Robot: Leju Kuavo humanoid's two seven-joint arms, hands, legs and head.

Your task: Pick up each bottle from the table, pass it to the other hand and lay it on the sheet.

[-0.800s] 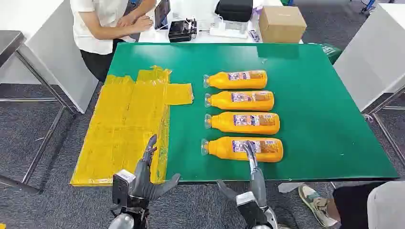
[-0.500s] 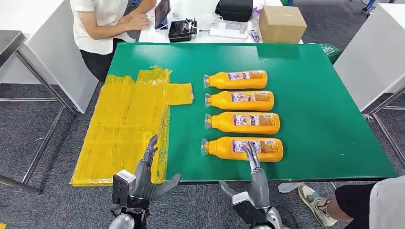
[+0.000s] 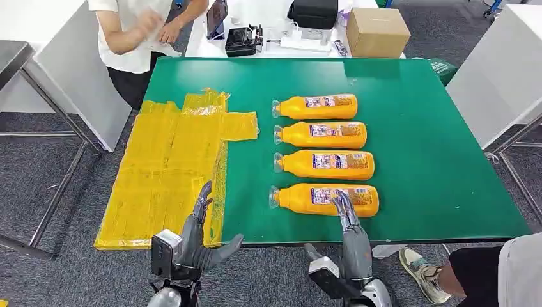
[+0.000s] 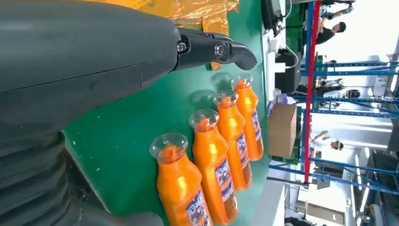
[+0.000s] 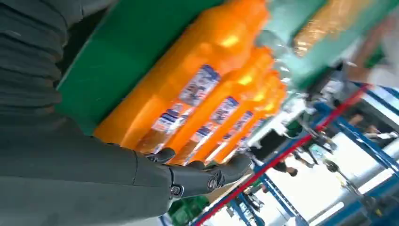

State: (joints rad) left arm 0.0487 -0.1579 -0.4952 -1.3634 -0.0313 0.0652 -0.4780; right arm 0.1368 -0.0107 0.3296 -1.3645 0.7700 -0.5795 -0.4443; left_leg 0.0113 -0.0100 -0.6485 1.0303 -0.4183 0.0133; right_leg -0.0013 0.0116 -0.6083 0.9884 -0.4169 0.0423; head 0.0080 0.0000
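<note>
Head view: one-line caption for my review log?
Right hand reaches over the nearest of four orange bottles; left hand open beside yellow sheet.

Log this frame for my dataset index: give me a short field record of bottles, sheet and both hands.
bottles: four orange bottles lying in a row on the green table, caps toward the sheet
nearest bottle: under the right hand's fingertips
yellow sheet: bare, no bottle on it
left hand: open, at the sheet's near edge
right hand: open, holds nothing

My left hand (image 3: 195, 240): dark grey fingers, silver screw heads at their hinges, boxy silver wrist.
My right hand (image 3: 350, 246): matching dark grey fingers, grey ribbed cover.
</note>
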